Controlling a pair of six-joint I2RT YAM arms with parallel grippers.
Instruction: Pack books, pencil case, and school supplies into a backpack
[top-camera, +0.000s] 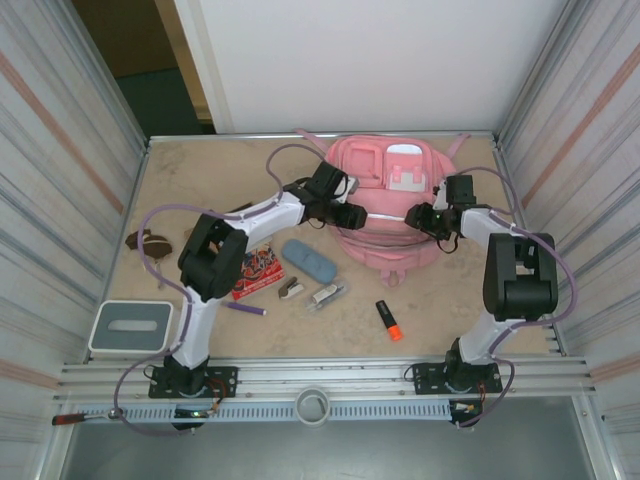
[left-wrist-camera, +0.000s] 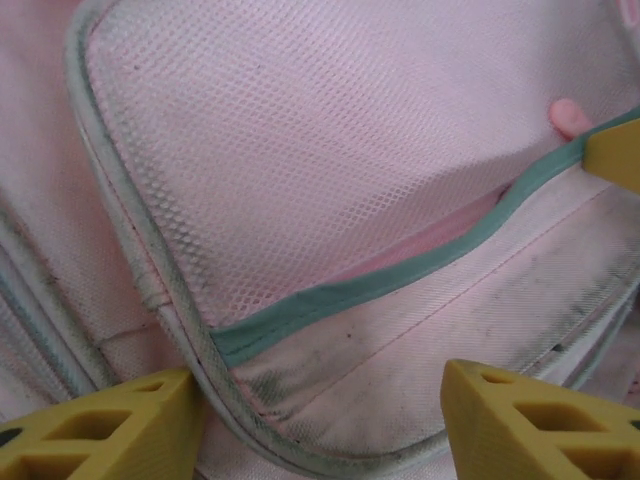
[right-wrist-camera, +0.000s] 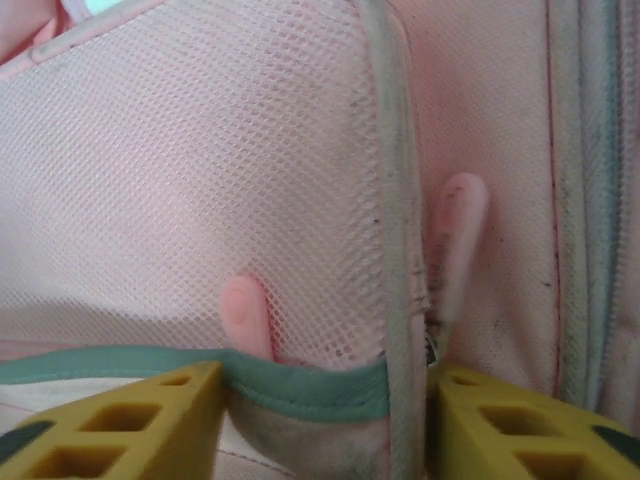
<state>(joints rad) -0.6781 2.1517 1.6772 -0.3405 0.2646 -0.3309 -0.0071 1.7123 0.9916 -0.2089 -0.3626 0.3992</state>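
Nothing visibly packed yet.
The backpack sits at the table's far edge; pencil case, highlighter, pen lie mid-table; left gripper spread open, right gripper straddles pocket rim, grip unclear.

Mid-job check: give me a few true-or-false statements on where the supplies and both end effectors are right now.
1. The pencil case lies on the table, outside the backpack. True.
2. The highlighter is inside the backpack. False: it lies on the table in front of the backpack.
3. The left end effector and the right end effector are both at the backpack. True.
4. The left end effector holds the purple pen. False: the pen lies on the table beside the left arm.
5. The red-and-white book rests on the backpack. False: it lies on the table, partly under the left arm.
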